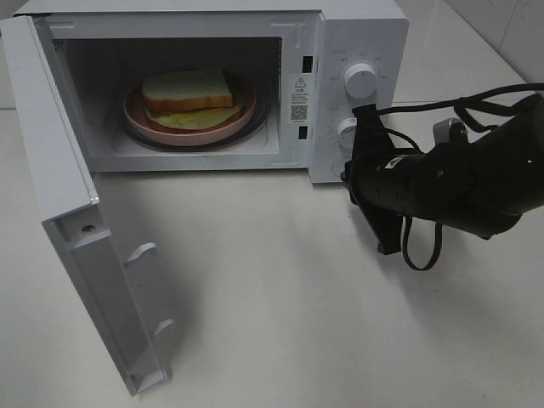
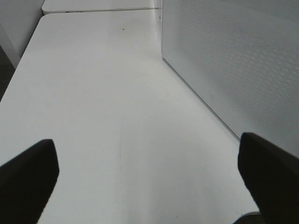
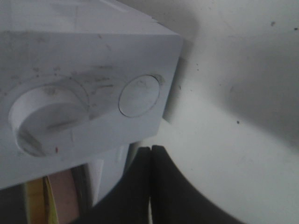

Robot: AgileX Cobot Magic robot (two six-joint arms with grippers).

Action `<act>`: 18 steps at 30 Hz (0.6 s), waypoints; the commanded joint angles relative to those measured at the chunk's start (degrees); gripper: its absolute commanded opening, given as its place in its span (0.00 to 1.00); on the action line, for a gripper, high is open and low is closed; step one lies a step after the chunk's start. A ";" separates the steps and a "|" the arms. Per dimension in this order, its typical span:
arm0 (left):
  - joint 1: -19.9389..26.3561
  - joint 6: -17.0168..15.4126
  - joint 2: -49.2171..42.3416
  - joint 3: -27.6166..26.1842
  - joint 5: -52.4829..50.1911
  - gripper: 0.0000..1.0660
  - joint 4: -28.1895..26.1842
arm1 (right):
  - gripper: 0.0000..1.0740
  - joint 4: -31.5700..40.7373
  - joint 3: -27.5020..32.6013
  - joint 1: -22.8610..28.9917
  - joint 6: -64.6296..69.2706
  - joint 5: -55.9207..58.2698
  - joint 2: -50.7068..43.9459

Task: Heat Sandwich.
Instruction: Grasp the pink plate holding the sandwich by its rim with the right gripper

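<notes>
White bread, tan-crusted, with yellow-green filling: the sandwich point(image 1: 189, 92) lies on a round pink plate point(image 1: 246, 117) inside the microwave oven point(image 1: 357, 25), whose door point(image 1: 51, 153) stands wide open. It looks light and soft, likely to squash or shed filling if pinched, so the stiff plate rim seems the better hold. A sticker point(image 1: 300, 98) on the cavity frame shows a warning triangle and a QR code. Its print, like that around the upper knob point(image 1: 360, 81) and lower knob point(image 1: 347, 129), is too small to read. The right gripper point(image 3: 150, 158), fingers pressed together, sits close by the control panel. The left gripper point(image 2: 149, 186) is spread wide over the table point(image 2: 93, 93).
</notes>
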 commanded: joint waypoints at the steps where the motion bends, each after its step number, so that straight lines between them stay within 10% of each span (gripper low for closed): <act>1: -0.06 -0.17 -1.43 0.17 -0.74 0.95 -0.40 | 0.02 -1.03 0.74 0.11 -6.65 5.67 -3.27; 18: -0.06 -0.17 -1.43 0.17 -0.74 0.95 -0.40 | 0.04 -11.12 -0.23 0.00 -33.75 31.34 -13.92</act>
